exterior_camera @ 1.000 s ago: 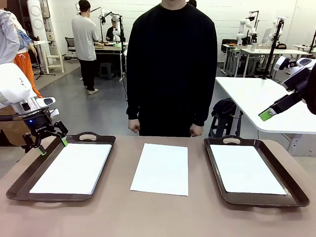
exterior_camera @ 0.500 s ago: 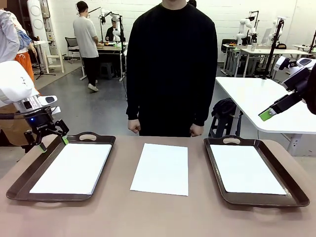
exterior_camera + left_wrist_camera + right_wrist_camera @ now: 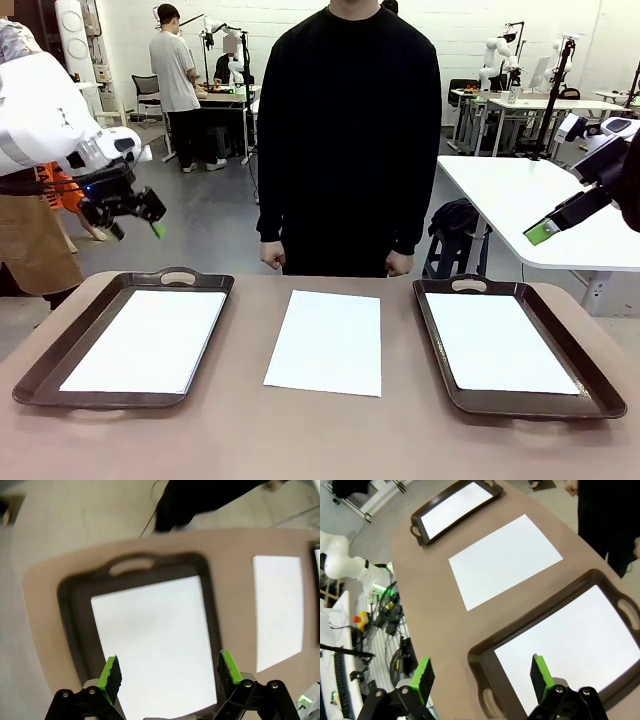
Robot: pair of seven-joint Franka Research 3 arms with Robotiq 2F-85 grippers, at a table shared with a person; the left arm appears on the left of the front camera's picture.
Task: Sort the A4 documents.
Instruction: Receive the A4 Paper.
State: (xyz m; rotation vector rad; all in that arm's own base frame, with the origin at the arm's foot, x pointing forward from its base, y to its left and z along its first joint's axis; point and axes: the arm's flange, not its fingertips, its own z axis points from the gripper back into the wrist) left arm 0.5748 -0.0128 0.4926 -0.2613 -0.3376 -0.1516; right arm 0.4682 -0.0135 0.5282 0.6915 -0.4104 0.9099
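An A4 document is laid at the middle of the table, between the left tray and right tray, each holding a sheet. A person is stationed at the far edge. The left gripper and right gripper are held raised, open and empty.

bright even indoor light; left wrist view blurred, others sharp.

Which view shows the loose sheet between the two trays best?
The front view: the loose sheet lies whole, sharp and square-on. The right wrist view shows the sheet whole but skewed; the left wrist view shows the sheet blurred, off to one side.
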